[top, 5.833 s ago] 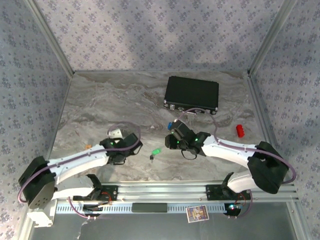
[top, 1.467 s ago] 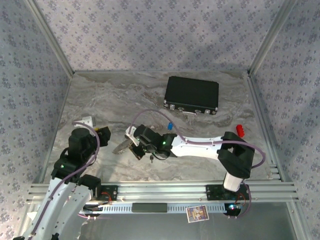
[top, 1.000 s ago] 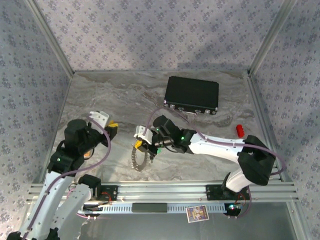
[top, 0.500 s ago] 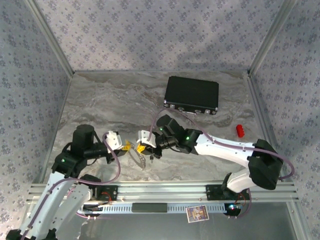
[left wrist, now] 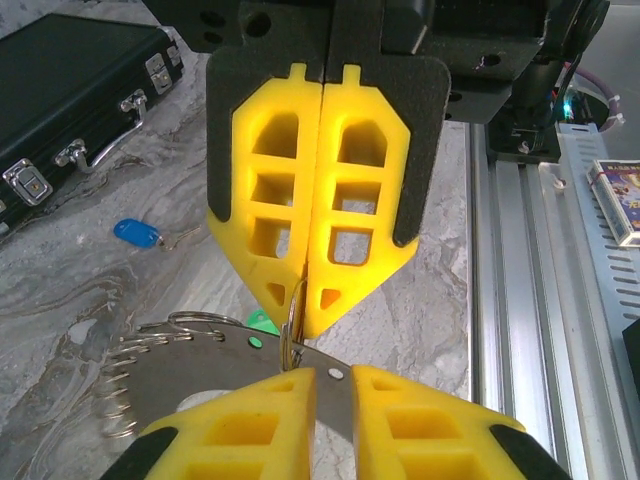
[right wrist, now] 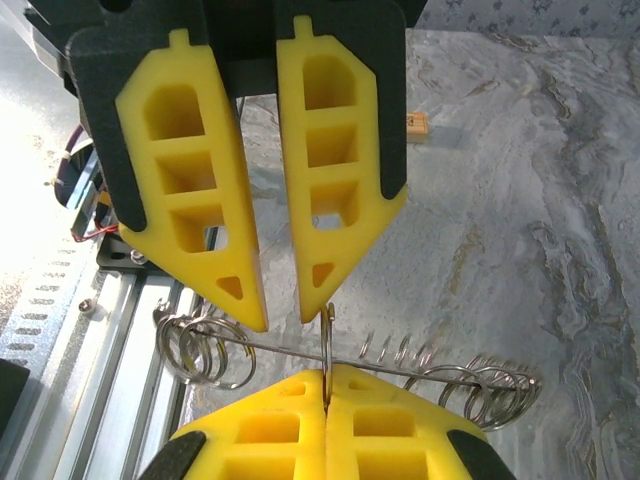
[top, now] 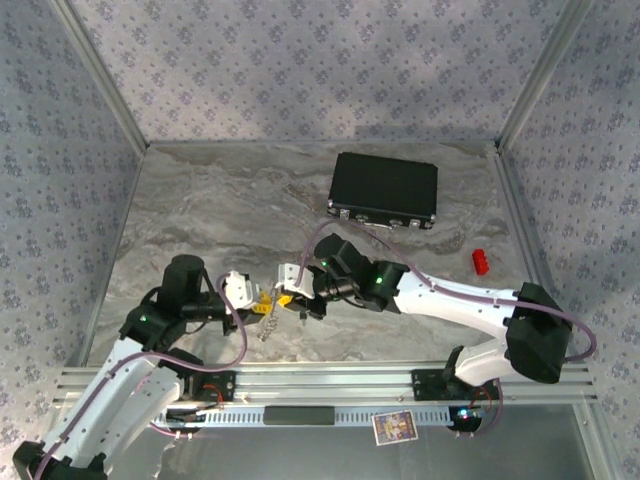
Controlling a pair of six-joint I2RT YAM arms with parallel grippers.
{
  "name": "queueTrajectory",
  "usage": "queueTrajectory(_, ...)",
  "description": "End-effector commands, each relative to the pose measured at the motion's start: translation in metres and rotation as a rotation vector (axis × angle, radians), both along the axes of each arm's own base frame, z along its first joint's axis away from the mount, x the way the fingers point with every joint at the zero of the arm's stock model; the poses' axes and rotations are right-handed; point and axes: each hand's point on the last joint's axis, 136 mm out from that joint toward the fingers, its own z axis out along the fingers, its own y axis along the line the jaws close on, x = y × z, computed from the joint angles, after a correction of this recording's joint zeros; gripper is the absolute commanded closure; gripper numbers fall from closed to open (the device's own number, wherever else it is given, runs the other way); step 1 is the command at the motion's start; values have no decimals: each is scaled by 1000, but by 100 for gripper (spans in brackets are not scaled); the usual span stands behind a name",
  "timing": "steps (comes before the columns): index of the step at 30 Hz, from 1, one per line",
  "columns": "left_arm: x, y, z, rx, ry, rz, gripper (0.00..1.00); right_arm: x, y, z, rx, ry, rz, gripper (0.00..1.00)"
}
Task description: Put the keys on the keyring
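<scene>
Keyring (top: 267, 322): flat, wide silver metal ring, rim strung with small loops. It is held clear of the table, near edge-on, and pinched in the closed right gripper (right wrist: 327, 378). Blue key (left wrist: 137, 233): flat on the marble, apart from the ring. Green key (left wrist: 262, 322): on the marble behind the ring (mostly hidden).

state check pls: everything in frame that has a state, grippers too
right gripper: shut on the keyring
left gripper: jaws slightly apart at the keyring; can't tell if it grips
keyring: pinched edge-on, no keys on it
blue key: loose on the table
green key: loose on the table, partly hidden by the keyring
black case: closed
</scene>
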Motion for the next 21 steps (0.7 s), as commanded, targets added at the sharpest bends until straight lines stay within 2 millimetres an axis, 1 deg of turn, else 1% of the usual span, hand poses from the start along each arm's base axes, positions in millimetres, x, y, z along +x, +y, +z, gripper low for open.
queueTrajectory(1,-1,-8,10,-41,-32,-46,83,-5,2,9,8,-34,25,100)
queueTrajectory(8,2,-8,5,-17,-33,-31,85,-9,6,10,-4,-49,43,100)
queueTrajectory(12,9,-2,4,14,-59,18,87,-4,4,7,-18,-54,16,100)
queueTrajectory(15,11,1,5,21,-68,44,82,1,1,3,-33,-52,-10,100)
queueTrajectory(17,11,3,2,33,-66,57,75,4,0,1,-38,-41,-25,100)
queueTrajectory(21,12,3,-1,39,-61,58,75,0,2,4,-18,-30,-5,100)
